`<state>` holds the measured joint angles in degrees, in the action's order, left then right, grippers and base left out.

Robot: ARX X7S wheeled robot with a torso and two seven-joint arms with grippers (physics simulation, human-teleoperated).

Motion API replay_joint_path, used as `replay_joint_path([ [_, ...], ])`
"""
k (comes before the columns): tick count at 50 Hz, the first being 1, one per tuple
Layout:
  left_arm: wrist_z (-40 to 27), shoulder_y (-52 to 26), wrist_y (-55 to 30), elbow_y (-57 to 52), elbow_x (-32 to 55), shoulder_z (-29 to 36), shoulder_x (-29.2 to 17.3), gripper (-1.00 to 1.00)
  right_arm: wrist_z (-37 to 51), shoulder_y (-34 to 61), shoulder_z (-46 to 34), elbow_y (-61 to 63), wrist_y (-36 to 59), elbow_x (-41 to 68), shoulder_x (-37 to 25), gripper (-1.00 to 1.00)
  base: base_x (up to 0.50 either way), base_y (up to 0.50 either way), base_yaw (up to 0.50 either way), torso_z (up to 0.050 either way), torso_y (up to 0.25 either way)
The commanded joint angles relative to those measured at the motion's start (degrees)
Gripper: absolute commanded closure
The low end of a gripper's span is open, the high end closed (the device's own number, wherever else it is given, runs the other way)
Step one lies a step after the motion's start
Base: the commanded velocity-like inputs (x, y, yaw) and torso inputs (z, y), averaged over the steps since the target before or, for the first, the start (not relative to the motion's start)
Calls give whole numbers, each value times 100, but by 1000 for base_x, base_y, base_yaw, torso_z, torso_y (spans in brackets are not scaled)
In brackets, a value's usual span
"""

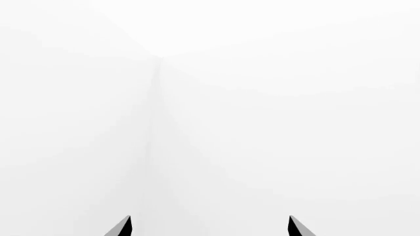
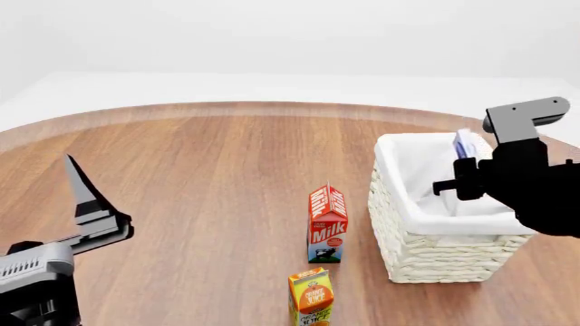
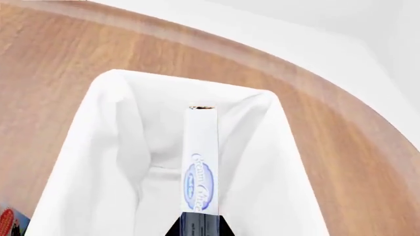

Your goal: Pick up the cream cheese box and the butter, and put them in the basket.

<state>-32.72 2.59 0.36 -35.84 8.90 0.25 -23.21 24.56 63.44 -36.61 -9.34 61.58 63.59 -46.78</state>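
Note:
The cream cheese box (image 3: pixel 200 167), blue and white, is seen edge-on and hangs over the open top of the basket (image 3: pixel 105 147). My right gripper (image 3: pixel 200 227) is shut on its near end. In the head view the cream cheese box (image 2: pixel 468 144) shows above the far side of the cream-white woven basket (image 2: pixel 435 255), held by the right gripper (image 2: pixel 471 161). My left gripper (image 2: pixel 95 210) stands open at the near left over bare wood, nothing between its fingers. In its own wrist view the left gripper (image 1: pixel 210 227) faces only blank white. The butter is out of view.
A red milk carton (image 2: pixel 327 223) stands just left of the basket. An orange juice carton (image 2: pixel 311 297) stands nearer me, at the front edge of the view. The round wooden table (image 2: pixel 200 176) has its curved far edge beyond the basket.

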Motion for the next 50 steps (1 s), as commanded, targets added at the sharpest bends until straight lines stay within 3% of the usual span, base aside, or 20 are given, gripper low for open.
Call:
replay_joint_path([
  [1, 127, 10, 81, 71, -140, -80, 86, -100, -287, -34, 27, -200, -159, -352, 205, 100, 0, 0, 0, 0, 10],
  [26, 95, 44, 96, 75, -152, -56, 60, -100, -442, -6, -83, -1022, -563, -727, 452, 100, 0, 0, 0, 1, 0],
  [27, 94, 45, 97, 75, -152, -55, 59, -100, -453, -8, -104, -1047, -571, -751, 461, -100, 0, 0, 0, 0, 0],
  [42, 83, 30, 133, 117, -151, -31, 55, -100, -542, 65, -232, -758, -465, -783, 372, -100, 0, 0, 0, 0, 0],
  [50, 73, 19, 107, 93, -142, -15, 49, -100, -246, 86, 44, 202, -162, -317, 96, -100, 0, 0, 0, 0, 0],
])
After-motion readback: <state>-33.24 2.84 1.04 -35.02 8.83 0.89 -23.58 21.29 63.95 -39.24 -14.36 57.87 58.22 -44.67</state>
